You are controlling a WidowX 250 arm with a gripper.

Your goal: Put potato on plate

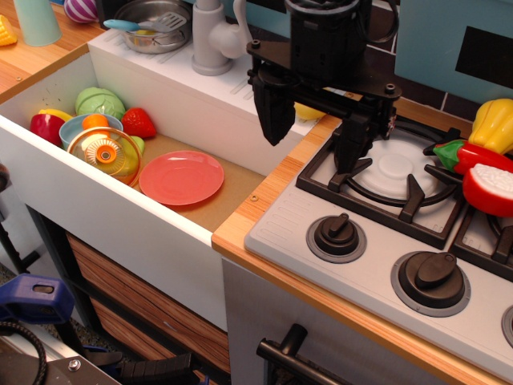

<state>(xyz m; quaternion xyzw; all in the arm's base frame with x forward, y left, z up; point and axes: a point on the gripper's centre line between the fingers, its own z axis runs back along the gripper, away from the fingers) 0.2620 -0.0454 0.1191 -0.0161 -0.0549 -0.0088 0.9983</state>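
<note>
The coral-pink plate (181,177) lies flat on the sink floor, right of the middle. My black gripper (313,132) hangs over the counter corner between the sink and the stove, its two fingers (273,111) wide apart and open. A small pale-yellow lump, the potato (309,111), shows between the fingers at the edge of the white ledge, mostly hidden by the gripper body. It appears to rest on the counter, not held. The plate is down and to the left of the gripper.
An amber lid with an orange knob (105,152) leans on a blue bowl (80,125) at the sink's left, with a green cabbage (100,103) and a strawberry (139,123). A grey faucet (213,36) stands behind. The stove grate (385,180) and yellow and red peppers (490,152) are at right.
</note>
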